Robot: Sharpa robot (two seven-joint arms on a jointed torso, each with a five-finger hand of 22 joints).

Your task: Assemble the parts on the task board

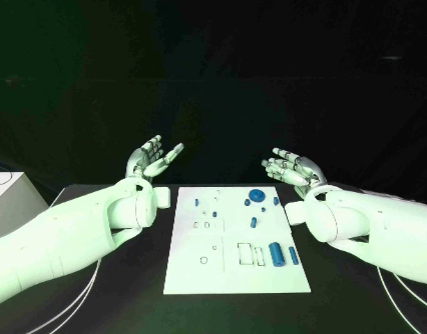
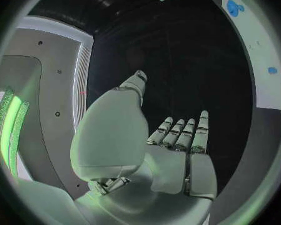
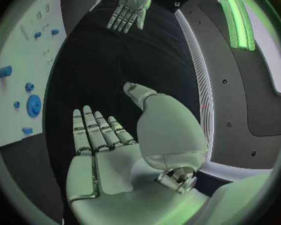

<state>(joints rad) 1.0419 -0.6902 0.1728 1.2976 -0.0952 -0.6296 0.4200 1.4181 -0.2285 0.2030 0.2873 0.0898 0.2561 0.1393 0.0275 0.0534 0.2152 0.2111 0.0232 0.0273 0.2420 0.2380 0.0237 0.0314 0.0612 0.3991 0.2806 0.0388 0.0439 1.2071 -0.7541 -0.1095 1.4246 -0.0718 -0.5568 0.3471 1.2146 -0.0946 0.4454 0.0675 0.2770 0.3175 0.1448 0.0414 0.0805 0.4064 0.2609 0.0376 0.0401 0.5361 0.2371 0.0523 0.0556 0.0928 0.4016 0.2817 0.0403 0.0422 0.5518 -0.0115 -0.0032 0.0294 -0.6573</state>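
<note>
The black table (image 1: 123,292) carries the task board (image 1: 229,271), a long white plate lying flat at its middle, running from the robot's side toward the far edge. The board serves as the reference for all positions below.

The left arm (image 1: 43,243) reaches in along the board's left side, well clear of it. The right arm (image 1: 394,229) does the same along the board's right side.

The left hand (image 1: 151,160) is raised beyond the board's far left corner, above the table, palm turned inward. Its fingers (image 2: 181,134) are straight and released, grasping nothing. The right hand (image 1: 294,167) is raised beyond the board's far right corner, palm turned inward. Its fingers (image 3: 97,127) are likewise extended and apart, with nothing in them. Neither hand touches the board or any piece.

The blue parts lie on the board. A round blue disc (image 1: 256,195) sits near the far edge, right of centre. Two blue cylinders (image 1: 276,255) lie side by side toward the near right portion, lengthwise along the board. Several small blue pieces (image 1: 254,223) are scattered between the disc and the cylinders, and on the far left portion. Outlined recesses (image 1: 245,253) are visible just left of the cylinders; what they contain cannot be determined.
</note>
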